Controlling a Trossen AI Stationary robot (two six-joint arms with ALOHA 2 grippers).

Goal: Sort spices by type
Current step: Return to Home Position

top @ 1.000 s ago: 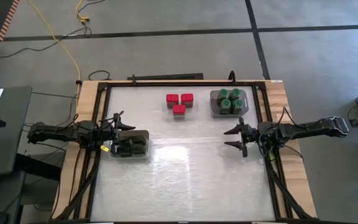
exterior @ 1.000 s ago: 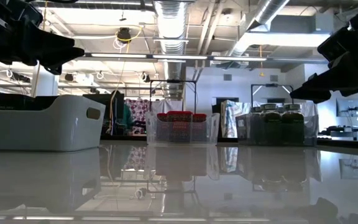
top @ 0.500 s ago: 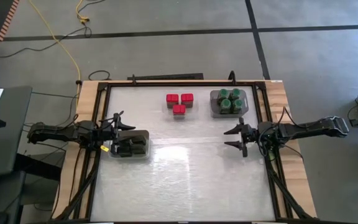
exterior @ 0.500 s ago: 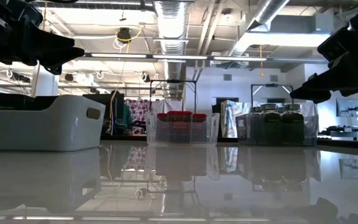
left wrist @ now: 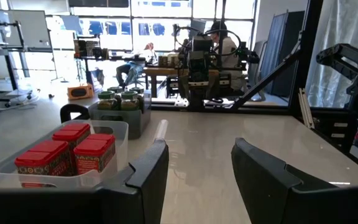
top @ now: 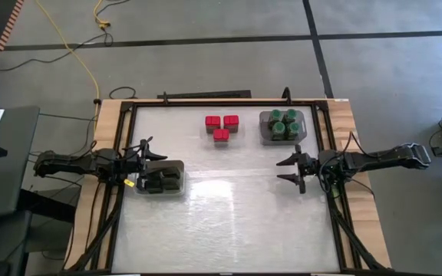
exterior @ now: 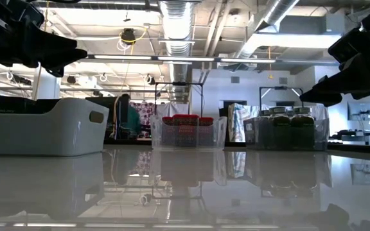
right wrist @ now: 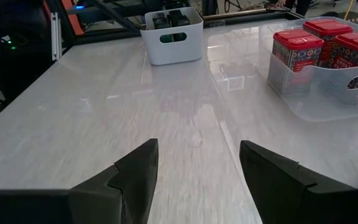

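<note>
Spices [top: 221,135] sorted, red square tins [top: 212,121], green-lidded jars [top: 282,125], dark tins [top: 163,181] in grey bin [exterior: 44,131], left jaws apart, right jaws apart

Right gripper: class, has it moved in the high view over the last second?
No. The right gripper keeps the same place against the bin of green jars and the right edge of the table.

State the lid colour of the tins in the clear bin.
The tins have red lids; right wrist view shows it best.
</note>
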